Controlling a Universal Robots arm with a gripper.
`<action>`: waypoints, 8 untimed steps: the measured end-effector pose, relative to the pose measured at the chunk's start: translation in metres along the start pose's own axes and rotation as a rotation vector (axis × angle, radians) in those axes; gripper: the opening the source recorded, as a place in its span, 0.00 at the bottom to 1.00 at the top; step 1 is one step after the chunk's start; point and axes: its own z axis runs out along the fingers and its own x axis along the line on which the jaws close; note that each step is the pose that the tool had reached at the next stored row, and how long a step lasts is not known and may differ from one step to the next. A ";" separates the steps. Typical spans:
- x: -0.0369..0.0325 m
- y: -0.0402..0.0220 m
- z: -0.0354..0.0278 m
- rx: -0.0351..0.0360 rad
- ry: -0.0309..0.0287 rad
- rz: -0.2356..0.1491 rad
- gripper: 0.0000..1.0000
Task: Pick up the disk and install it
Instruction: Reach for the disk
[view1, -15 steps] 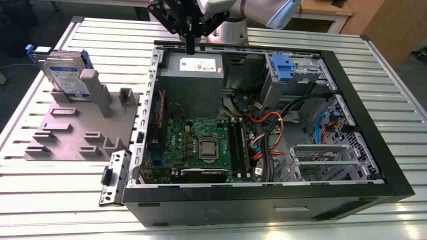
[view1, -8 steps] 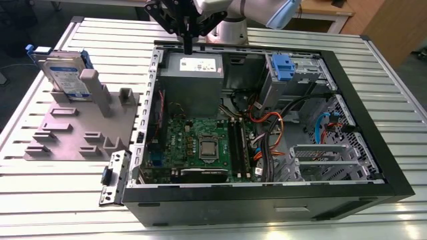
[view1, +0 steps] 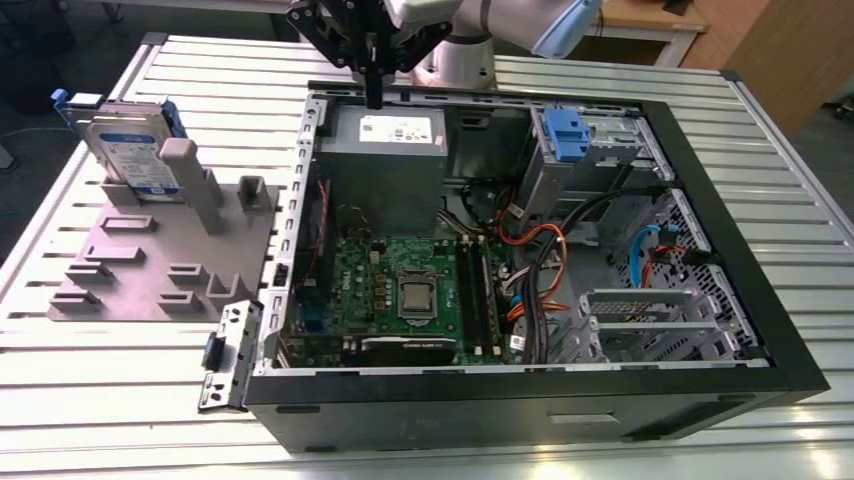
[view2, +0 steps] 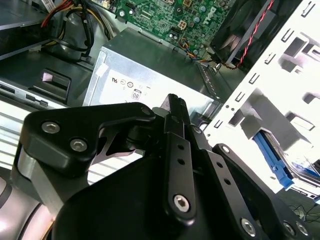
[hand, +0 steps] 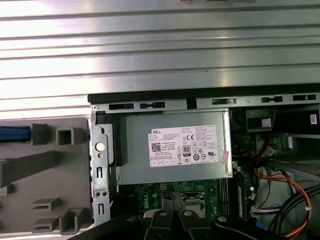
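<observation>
— Where is the disk (view1: 130, 145)?

— It's a flat rectangular silver hard drive with a white-and-blue label, framed by a bright blue plastic carrier bracket. It stands on edge in a slot of the grey plastic holder block (view1: 134, 262). The block lies on the ribbed metal bench (view1: 107, 400) at the exterior view's left, just beside the computer and outside it.

— And the gripper (view1: 375, 98)?

— It hangs over the far rim of the open black computer case (view1: 534, 400), well apart from the disk. Its fingers (view2: 175, 107) are pressed together with nothing pinched between them. In the second wrist view they point towards the grey power supply box (view1: 387, 160).

— What does the case hold?

— That box, with its white label, sits in the far corner nearest the gripper. In the first wrist view it lies just inside the case's rim. Toward the exterior view's right is the grey metal drive cage (view1: 607, 150), with a blue plastic tab (view1: 565, 135) fixed on it. The green motherboard (view1: 400, 290) lies flat on the case floor, on the near side of the power supply. Orange and red cables (view1: 534, 240) run between the board and the cage.

— Anything else in the holder block?

— The block has a tall grey post (view1: 180, 170) touching or just beside the disk, I cannot tell which, plus several low square pockets.
</observation>
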 end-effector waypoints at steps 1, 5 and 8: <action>0.0003 0.0000 0.0000 0.0000 0.0000 0.000 0.11; 0.0014 -0.0001 0.0000 0.0000 0.0000 0.000 0.11; 0.0023 -0.0002 -0.0001 0.0000 0.0000 0.000 0.11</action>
